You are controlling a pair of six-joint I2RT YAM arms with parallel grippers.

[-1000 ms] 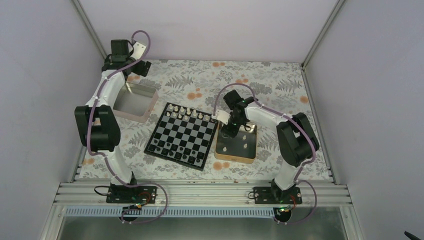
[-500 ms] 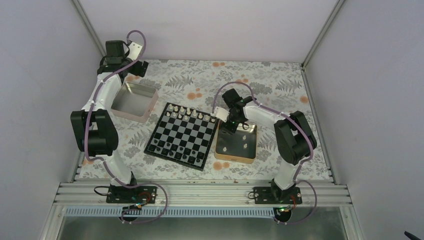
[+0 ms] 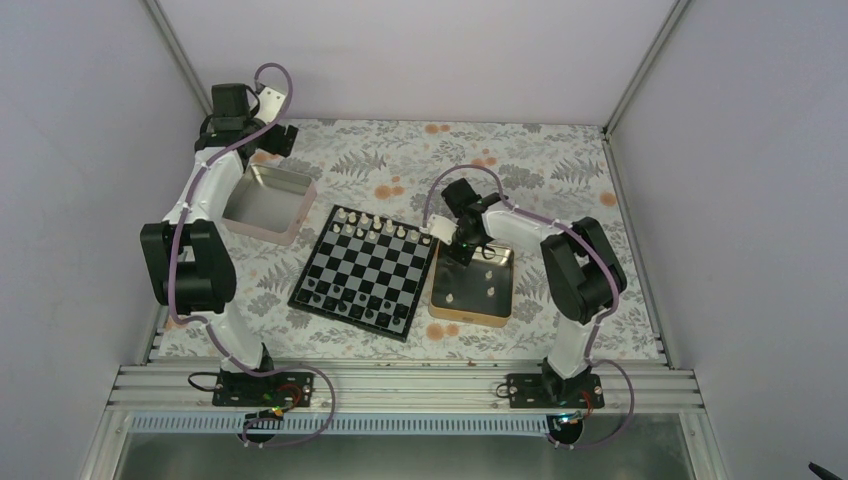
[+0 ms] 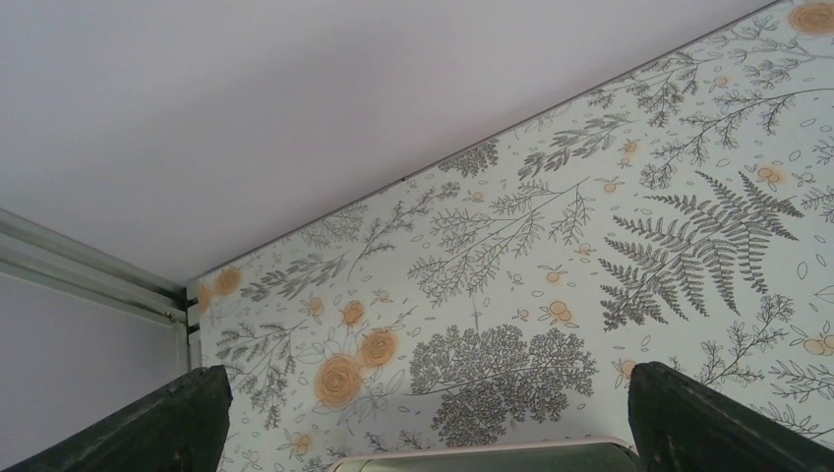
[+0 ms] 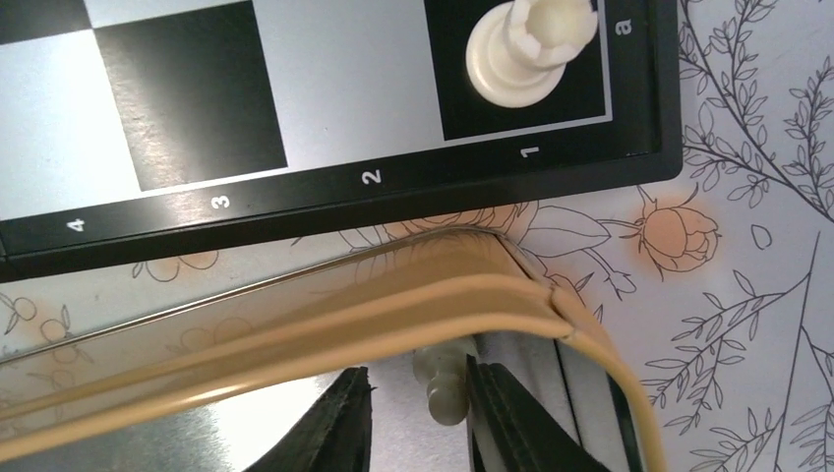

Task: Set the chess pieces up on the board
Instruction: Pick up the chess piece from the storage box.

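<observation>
The board lies mid-table with a row of white chess pieces on its far edge and small dark chessmen on its near edge. A few white pieces stand in the gold tin right of the board. My right gripper is low inside that tin's far left corner. In the right wrist view it is open around a white pawn, which touches the right finger; the left finger stands apart. A white rook stands on the board's corner square. My left gripper is open and empty.
A pinkish silver tin sits left of the board; its far rim shows just under my left gripper, near the back left corner. The gold tin's rim runs close to the board's border. Walls enclose the floral cloth.
My right gripper has shifted a little toward the gold tin's far left corner. The left arm has swung slightly left.
</observation>
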